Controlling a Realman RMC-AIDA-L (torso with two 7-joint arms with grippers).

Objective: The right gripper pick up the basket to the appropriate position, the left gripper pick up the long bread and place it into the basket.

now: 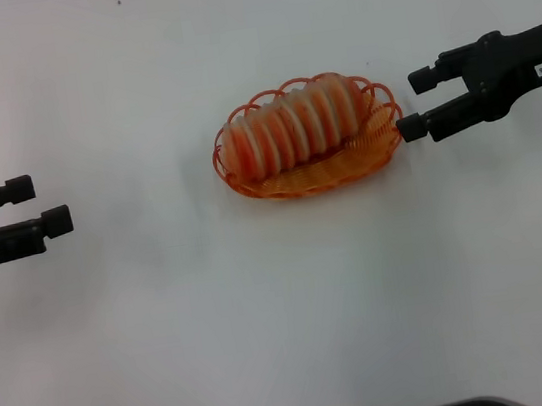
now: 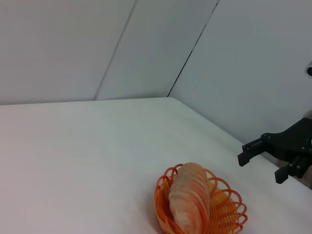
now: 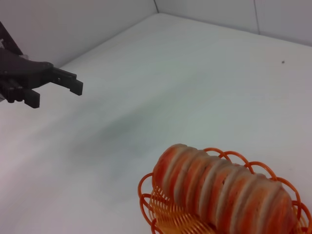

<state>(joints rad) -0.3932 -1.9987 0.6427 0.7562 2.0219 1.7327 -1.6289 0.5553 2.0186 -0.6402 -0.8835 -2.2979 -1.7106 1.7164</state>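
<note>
Right gripper (image 1: 418,101) hung spread and empty, one fingertip almost touching the basket (image 1: 378,151) rim; any careless retreat could drag it. Left gripper (image 1: 37,205), also unclenched, waited well apart from the long bread (image 1: 290,124), already lying inside.

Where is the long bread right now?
In the head view the long bread lies inside the basket at table centre, between the open left gripper far off and the open right gripper beside the rim.

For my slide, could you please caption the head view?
Long bread lies in the basket; open left claw and right claw flank it.
</note>
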